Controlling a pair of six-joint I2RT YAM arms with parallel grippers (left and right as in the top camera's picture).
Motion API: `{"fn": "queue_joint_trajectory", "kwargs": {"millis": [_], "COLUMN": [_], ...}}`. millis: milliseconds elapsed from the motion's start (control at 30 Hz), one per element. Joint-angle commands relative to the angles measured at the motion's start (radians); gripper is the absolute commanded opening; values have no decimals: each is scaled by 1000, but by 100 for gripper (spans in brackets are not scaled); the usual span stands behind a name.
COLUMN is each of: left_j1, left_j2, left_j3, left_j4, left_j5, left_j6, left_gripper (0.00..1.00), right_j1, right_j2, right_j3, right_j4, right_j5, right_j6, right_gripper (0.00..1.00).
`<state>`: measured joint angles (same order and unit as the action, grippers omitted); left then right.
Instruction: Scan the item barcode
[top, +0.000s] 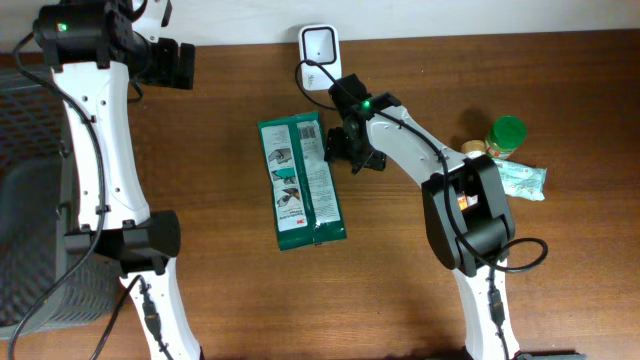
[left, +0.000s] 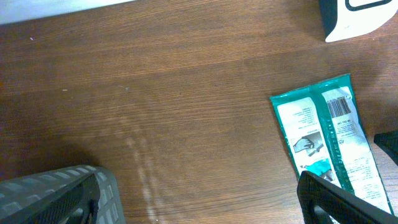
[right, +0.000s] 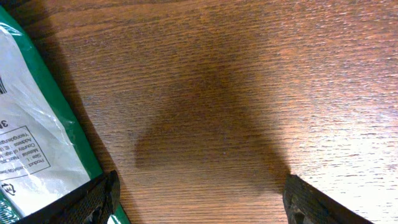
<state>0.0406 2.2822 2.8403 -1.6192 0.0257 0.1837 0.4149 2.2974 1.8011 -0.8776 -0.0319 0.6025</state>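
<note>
The item is a flat green and white packet (top: 300, 185) lying on the wooden table, its barcode (left: 339, 106) facing up near its far end. The white scanner (top: 318, 45) stands at the back edge of the table; its corner (left: 354, 15) shows in the left wrist view. My right gripper (top: 347, 150) hovers low beside the packet's upper right edge. In its wrist view the right gripper (right: 199, 199) is open over bare wood, with one finger above the packet's green border (right: 37, 124). My left gripper (top: 172, 62) is open at the far left, holding nothing, and in its wrist view (left: 199, 199) spans bare table.
A green-lidded jar (top: 507, 135) and a pale teal pouch (top: 522, 180) lie at the right, behind the right arm's base. A grey mesh basket (top: 30, 200) stands on the table's left side.
</note>
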Motion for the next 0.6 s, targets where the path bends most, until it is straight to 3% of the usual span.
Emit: {"fn": "queue_joint_trajectory", "kwargs": {"millis": [0,567], "left_j1": [6,6], "left_j2": [-5,-5], "left_j3": [3,3], "left_j4": [1,1], "left_j5": [8,8], "left_j6": [9,9], "left_gripper": [99,99], "right_j1": [3,3], "right_j2": [35,35], "right_j3": [-24,-24], "right_j4": [2,11], "right_j5": [-47,-63], "right_j6": [4,5], "right_gripper": [82,82]}}
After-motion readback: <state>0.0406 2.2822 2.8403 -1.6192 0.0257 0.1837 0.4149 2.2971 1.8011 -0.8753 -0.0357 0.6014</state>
